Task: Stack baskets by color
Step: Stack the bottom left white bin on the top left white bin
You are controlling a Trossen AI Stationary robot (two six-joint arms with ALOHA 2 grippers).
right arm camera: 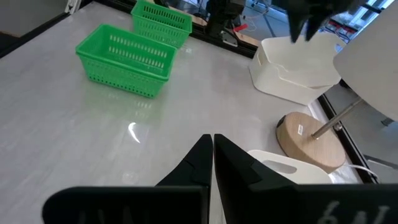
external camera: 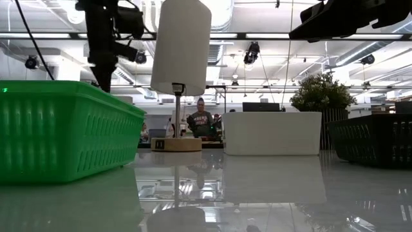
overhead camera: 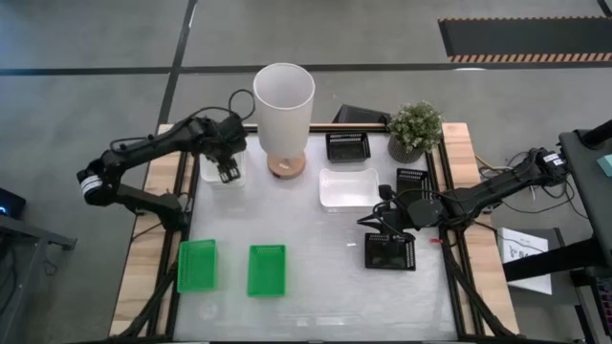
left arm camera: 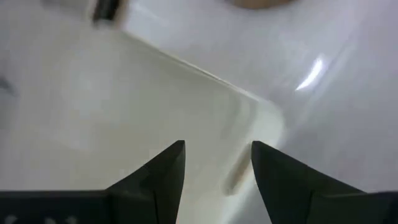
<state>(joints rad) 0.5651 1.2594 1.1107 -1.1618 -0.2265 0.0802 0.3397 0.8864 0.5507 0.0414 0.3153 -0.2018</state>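
A white basket [overhead camera: 212,170] rests on its base at the table's far left, beside the lamp. My left gripper [overhead camera: 228,173] hangs over it, open and pointing steeply down. In the left wrist view its fingertips [left arm camera: 217,149] stand over the basket's rim near a corner [left arm camera: 261,112], without touching. A second white basket [overhead camera: 346,187] lies mid-table. Two green baskets [overhead camera: 197,265] [overhead camera: 266,269] sit near the front left. Black baskets stand at the far middle [overhead camera: 347,145], the right [overhead camera: 411,179] and the near right [overhead camera: 390,251]. My right gripper [right arm camera: 212,146] is shut and hovers above the near-right black basket.
A tall white lamp [overhead camera: 284,105] on a round wooden base [right arm camera: 310,140] stands at the far middle, close to my left gripper. A potted plant [overhead camera: 415,129] is at the far right. Open tabletop lies between the green baskets and the second white basket.
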